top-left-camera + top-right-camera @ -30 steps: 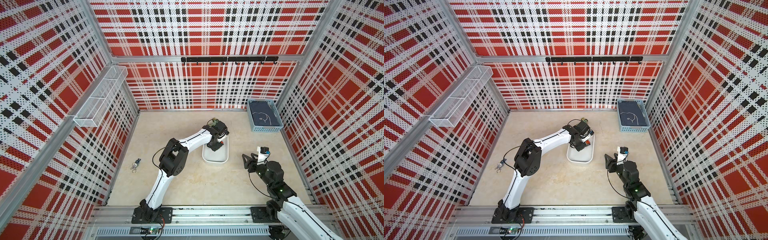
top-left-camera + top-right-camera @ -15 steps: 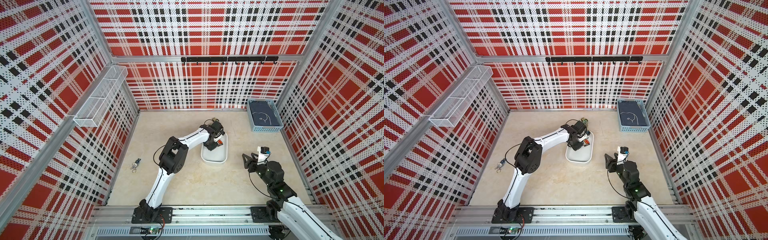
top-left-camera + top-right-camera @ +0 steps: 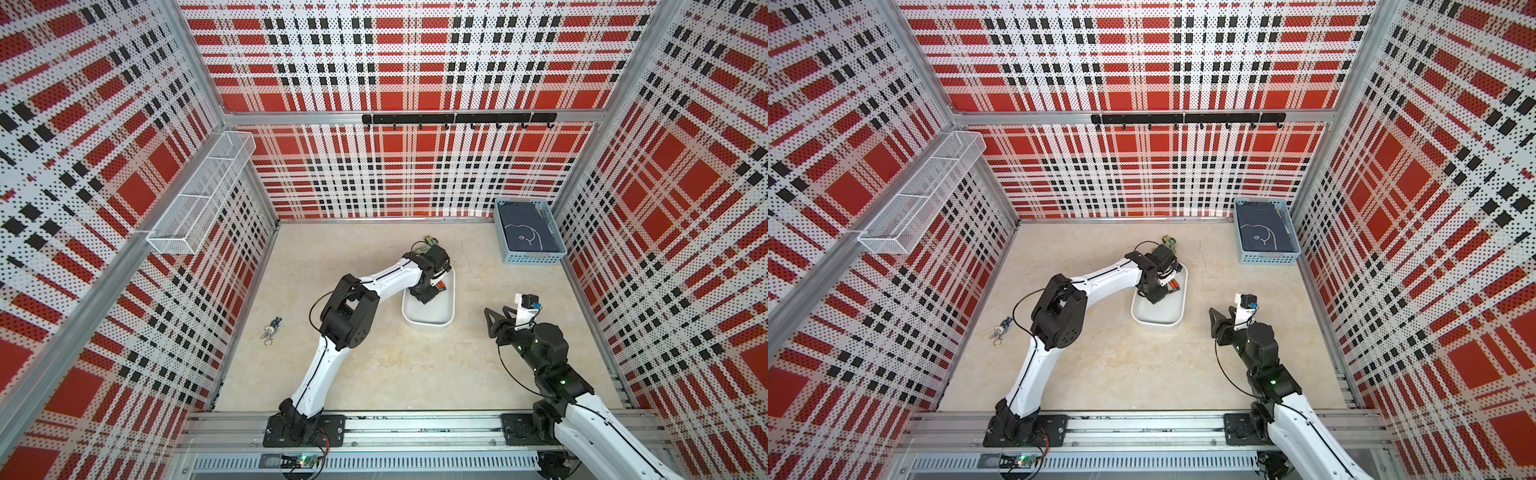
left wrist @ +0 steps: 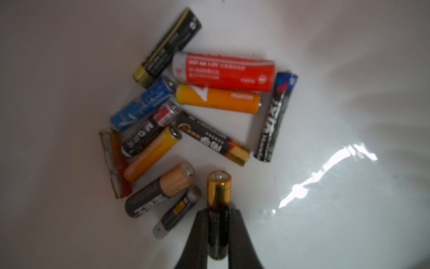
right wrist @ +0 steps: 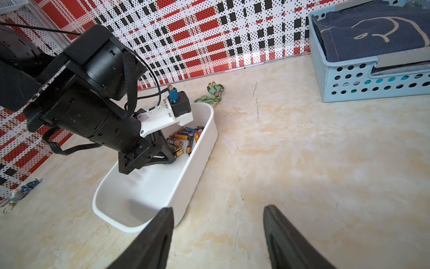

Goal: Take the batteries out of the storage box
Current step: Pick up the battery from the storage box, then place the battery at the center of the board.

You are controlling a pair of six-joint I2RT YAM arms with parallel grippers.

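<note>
Gripping only the dark end of a black-and-gold battery (image 4: 218, 186), the left tool (image 4: 219, 213) is seen clamped low inside the storage box (image 4: 325, 111), so the cell could be pivoted out or dropped if lifted fast. Just beside the tool a slim grey cell (image 4: 180, 212) could be dragged along; beyond it the other batteries (image 4: 197, 100) lie heaped together. Farther off, the right tool (image 5: 217, 208) is held with jaws apart over the counter (image 5: 325, 163), leaving the light box unsteadied.
</note>
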